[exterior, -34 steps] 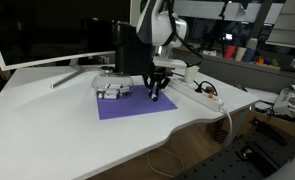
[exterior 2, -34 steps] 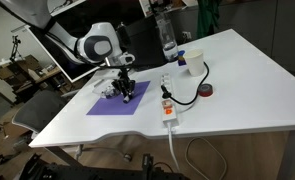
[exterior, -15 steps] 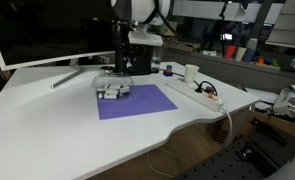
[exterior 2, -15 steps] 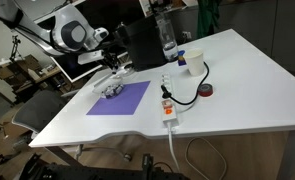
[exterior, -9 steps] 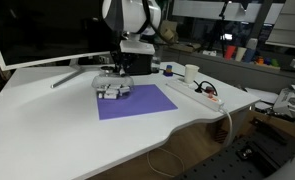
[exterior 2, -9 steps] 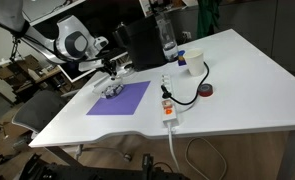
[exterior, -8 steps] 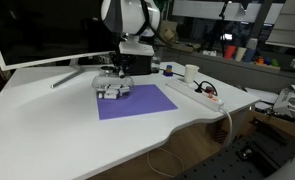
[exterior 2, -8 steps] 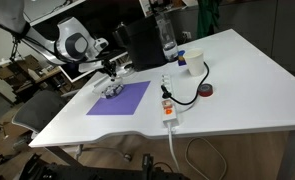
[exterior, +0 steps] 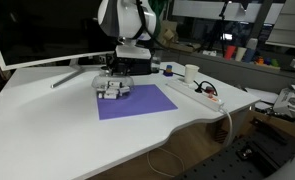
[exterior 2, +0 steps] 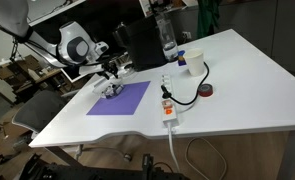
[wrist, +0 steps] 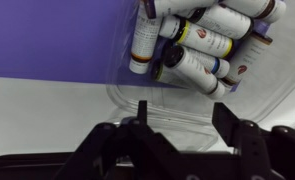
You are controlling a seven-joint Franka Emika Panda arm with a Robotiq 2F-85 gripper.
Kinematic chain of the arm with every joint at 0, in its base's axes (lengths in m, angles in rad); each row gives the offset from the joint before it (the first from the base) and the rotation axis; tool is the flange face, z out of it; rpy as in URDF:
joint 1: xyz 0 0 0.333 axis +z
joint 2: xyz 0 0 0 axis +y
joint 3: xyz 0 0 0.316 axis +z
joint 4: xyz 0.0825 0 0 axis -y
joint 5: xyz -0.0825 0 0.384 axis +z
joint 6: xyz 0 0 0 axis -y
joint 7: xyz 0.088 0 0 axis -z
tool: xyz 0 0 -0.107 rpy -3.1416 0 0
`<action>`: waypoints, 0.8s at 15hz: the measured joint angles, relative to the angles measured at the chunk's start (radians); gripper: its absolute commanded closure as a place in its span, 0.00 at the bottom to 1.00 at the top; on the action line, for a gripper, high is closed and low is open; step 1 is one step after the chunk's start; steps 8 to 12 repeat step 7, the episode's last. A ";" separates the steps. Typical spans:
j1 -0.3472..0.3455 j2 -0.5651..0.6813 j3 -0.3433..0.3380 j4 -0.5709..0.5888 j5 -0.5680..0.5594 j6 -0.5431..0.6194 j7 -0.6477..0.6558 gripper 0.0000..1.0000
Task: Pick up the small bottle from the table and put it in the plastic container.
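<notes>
Gripper [wrist: 184,118] hangs released and empty, jaws apart, just above the container [wrist: 149,92], which holds several bottles [wrist: 202,40], the task's one presumably among them; risk: a low sideways exit catches the rim, tipping the container and spilling bottles onto the mat [wrist: 47,35].

since 2.3 s ago the gripper [exterior: 120,72] has left the purple mat [exterior: 137,103]. back then it stood low at the mat's 2 o'clock edge. it then rose and travelled toward 9 o'clock in an exterior view. a second ago it hung high, at about 1 o'clock of the plastic container [exterior: 111,90]. over the last half second it has sunk and edged further over, and it now sits just above the container's 12 o'clock rim. in an exterior view the gripper [exterior 2: 109,75] has shifted toward 11 o'clock, from over the mat to just above the container [exterior 2: 111,91].
</notes>
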 measured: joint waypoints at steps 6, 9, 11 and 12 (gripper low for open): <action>-0.009 -0.068 -0.022 0.000 0.018 -0.201 0.088 0.00; -0.010 -0.093 -0.028 -0.002 0.019 -0.239 0.096 0.00; -0.010 -0.093 -0.028 -0.002 0.019 -0.239 0.096 0.00; -0.010 -0.093 -0.028 -0.002 0.019 -0.239 0.096 0.00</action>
